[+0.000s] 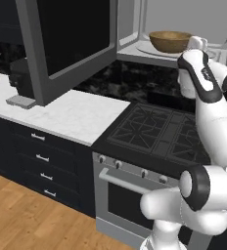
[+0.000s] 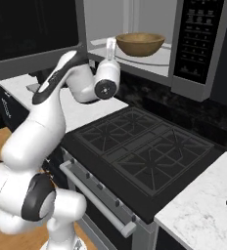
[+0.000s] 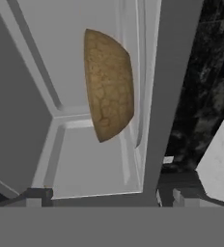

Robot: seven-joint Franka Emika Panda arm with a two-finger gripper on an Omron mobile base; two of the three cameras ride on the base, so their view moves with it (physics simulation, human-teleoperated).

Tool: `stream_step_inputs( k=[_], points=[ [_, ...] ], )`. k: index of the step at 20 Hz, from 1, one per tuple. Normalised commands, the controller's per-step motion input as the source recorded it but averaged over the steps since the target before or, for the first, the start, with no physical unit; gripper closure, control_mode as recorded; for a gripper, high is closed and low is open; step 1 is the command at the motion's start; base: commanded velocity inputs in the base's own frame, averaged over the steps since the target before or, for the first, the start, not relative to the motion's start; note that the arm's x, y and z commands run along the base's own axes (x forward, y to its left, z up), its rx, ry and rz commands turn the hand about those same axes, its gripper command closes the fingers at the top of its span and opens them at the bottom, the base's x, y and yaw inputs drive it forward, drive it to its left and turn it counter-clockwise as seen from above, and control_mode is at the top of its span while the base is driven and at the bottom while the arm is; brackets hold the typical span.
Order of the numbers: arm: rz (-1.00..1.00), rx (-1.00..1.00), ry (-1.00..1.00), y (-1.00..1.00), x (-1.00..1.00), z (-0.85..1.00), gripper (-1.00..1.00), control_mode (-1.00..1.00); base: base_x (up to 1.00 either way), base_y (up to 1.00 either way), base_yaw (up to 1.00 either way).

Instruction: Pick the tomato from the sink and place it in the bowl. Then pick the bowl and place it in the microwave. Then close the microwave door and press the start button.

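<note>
We find the bowl (image 1: 170,41) resting on the round glass turntable (image 2: 152,55) inside the microwave (image 2: 196,46), set toward the middle of the plate so that it sits clear of the cavity walls and the door can swing past it. In the hand view the bowl (image 3: 108,91) appears turned on its side because the camera is rolled with the hand; the bowl itself stands upright. The gripper (image 2: 111,46) is just outside the cavity mouth, apart from the bowl, with its jaws spread wide and nothing between them, which we read as a released state after placement. We cannot confirm the tomato from these angles: the bowl's thick rim hides its contents, so it is probably inside. The microwave door (image 1: 66,41) hangs wide open to the left, over the white marble counter (image 1: 71,114) and above the black stove (image 2: 145,151), leaving the opening free for the arm. We judge the placement step complete and the door closure next; the arm must clear the opening and reach the door's outer face.
</note>
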Motion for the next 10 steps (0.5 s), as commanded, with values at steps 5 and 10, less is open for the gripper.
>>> stream_step_inputs(
  k=[5, 10],
  points=[
    [0.09, 0.00, 0.04, 0.25, -1.00, 0.43, -1.00, -1.00, 0.00, 0.00, 0.00],
    [0.09, 0.00, 0.14, 0.31, -1.00, 0.41, -1.00, -1.00, 0.00, 0.00, 0.00]
  ],
)
